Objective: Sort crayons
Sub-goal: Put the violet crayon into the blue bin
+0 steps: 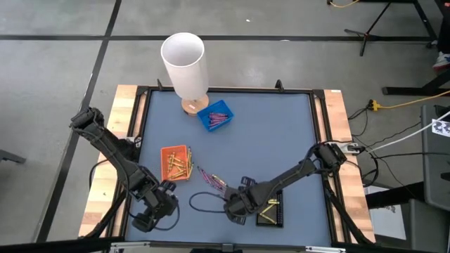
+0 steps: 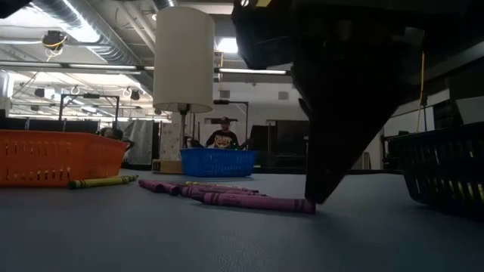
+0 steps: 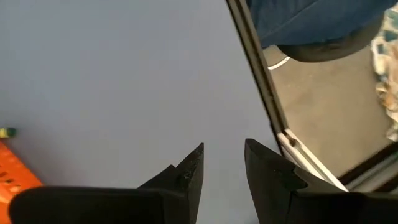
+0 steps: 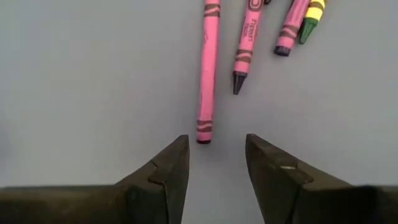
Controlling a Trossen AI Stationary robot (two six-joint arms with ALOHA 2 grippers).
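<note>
Several purple-pink crayons point(image 1: 211, 179) lie loose on the blue-grey mat, with a yellow one point(image 2: 102, 181) near the orange tray point(image 1: 176, 163), which holds yellow crayons. My right gripper point(image 4: 217, 140) hangs open, pointing down, just short of the end of the nearest pink crayon point(image 4: 208, 68). In the low view its dark fingertip point(image 2: 321, 193) stands by that crayon's end. My left gripper point(image 3: 224, 149) is open over bare mat near the table's front left, below the orange tray. The blue tray point(image 1: 216, 117) holds purple crayons. The black tray point(image 1: 271, 211) holds yellow ones.
A tall white cylinder on a wooden foot point(image 1: 184, 67) stands at the far edge beside the blue tray. A thin black cable loop point(image 1: 204, 204) sticks out from my right arm's wrist above the mat. The mat's raised frame point(image 3: 261, 81) runs close to my left gripper.
</note>
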